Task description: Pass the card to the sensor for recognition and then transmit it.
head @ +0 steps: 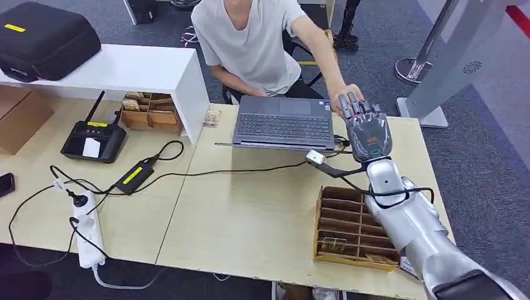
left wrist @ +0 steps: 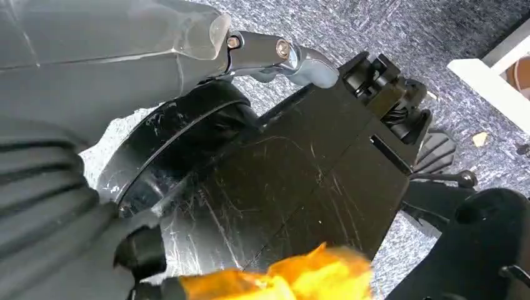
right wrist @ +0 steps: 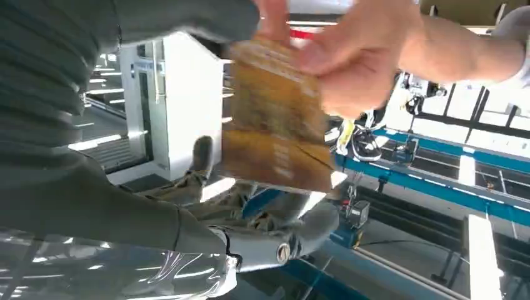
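My right hand [head: 367, 131] is raised over the table's far right, beside the laptop's corner, fingers pointing away from me. A person's hand [head: 345, 100] reaches in and meets its fingertips. In the right wrist view a golden-brown card [right wrist: 275, 119] stands between my thumb [right wrist: 275, 244] and my fingers, and the person's hand [right wrist: 356, 56] pinches its far edge. A small white sensor [head: 315, 157] on a cable is held above the table just left of my wrist. My left hand [left wrist: 69, 206] hangs low, thumb [left wrist: 275, 53] stretched out, holding nothing.
An open laptop [head: 282, 122] sits in front of the seated person. A wooden compartment box [head: 350, 228] with cards lies under my right forearm. A second wooden box [head: 150, 112], a black controller [head: 94, 140], a power strip [head: 87, 228] and cables occupy the left table.
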`<action>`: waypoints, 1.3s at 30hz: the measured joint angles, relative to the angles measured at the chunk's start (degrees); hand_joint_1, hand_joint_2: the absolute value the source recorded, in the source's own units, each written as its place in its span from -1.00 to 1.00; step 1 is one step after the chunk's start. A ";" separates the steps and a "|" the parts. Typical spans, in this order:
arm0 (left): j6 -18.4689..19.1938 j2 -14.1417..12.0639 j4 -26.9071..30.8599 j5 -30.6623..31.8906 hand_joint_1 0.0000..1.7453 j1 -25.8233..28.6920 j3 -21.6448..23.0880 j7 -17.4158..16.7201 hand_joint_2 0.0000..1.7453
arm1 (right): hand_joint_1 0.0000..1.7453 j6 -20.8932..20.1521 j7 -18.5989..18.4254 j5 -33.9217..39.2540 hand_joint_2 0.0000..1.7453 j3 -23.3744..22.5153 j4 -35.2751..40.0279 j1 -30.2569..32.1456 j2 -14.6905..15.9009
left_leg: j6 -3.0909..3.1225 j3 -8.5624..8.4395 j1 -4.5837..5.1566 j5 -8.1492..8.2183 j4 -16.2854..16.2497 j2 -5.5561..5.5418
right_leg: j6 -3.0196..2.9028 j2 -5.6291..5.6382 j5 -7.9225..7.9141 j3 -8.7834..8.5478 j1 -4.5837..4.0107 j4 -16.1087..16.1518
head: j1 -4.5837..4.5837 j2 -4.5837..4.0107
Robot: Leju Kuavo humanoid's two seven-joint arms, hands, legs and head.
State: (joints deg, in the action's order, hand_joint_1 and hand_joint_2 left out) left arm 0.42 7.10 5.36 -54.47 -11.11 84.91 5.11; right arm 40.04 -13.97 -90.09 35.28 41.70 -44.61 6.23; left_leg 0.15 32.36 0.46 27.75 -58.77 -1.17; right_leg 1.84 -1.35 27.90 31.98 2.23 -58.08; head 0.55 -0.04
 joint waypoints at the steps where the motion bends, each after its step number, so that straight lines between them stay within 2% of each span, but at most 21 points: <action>1: 0.00 0.00 0.00 -0.02 -1.00 0.00 0.00 0.02 1.00 | -1.00 0.00 0.00 0.00 1.00 0.04 0.00 0.00 0.00 | 0.00 0.00 0.00 0.00 0.00 0.00 | 0.00 0.00 0.00 0.00 0.00 0.00 | 0.00 0.00; 15: -0.13 -0.02 -0.02 -0.68 -1.00 0.01 0.00 0.07 1.00 | -1.00 0.00 -0.01 0.04 1.00 0.48 2.07 1.08 0.30 | 0.00 0.00 0.00 0.00 0.00 0.00 | 0.00 0.00 0.00 0.04 0.00 0.01 | 0.00 0.00; 20: -0.24 -0.02 -0.02 -1.53 -1.00 -0.01 0.00 -0.09 1.00 | -1.00 0.02 1.86 0.07 1.00 -1.49 10.32 5.06 2.62 | 0.00 0.03 0.00 0.01 0.00 -0.04 | 0.00 -0.03 0.01 0.05 0.00 0.02 | 0.00 0.00; 24: -0.35 -0.02 -0.02 -2.08 -1.00 -0.02 0.00 -0.09 1.00 | -1.00 0.02 5.06 0.07 1.00 -5.46 19.59 9.36 4.52 | 0.01 0.09 0.01 0.02 0.00 -0.07 | 0.00 -0.05 0.01 0.07 0.01 0.04 | 0.02 0.00; 29: -0.44 -0.04 -0.02 -2.56 -1.00 -0.05 0.00 -0.09 1.00 | -1.00 0.02 8.04 0.26 1.00 -11.19 29.43 13.84 5.22 | 0.00 0.10 0.01 0.03 0.00 -0.04 | 0.00 -0.03 0.01 0.08 0.02 0.05 | 0.00 0.00; 39: -0.81 -0.02 -0.02 -3.50 -1.00 -0.03 0.00 -0.11 1.00 | -1.00 0.00 11.17 0.26 1.00 -17.03 43.97 21.51 5.44 | -0.01 0.10 0.00 0.03 0.00 -0.05 | -0.01 -0.04 0.02 0.10 0.00 0.04 | 0.02 0.00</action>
State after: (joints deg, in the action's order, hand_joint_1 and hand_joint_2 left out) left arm -0.39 7.08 5.33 -57.96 -11.14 84.91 5.01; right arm 40.04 -2.80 -89.83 18.25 85.67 -23.11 11.67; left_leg 0.15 32.46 0.47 27.78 -58.76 -1.22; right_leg 1.84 -1.39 27.92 32.08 2.24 -58.04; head 0.57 -0.04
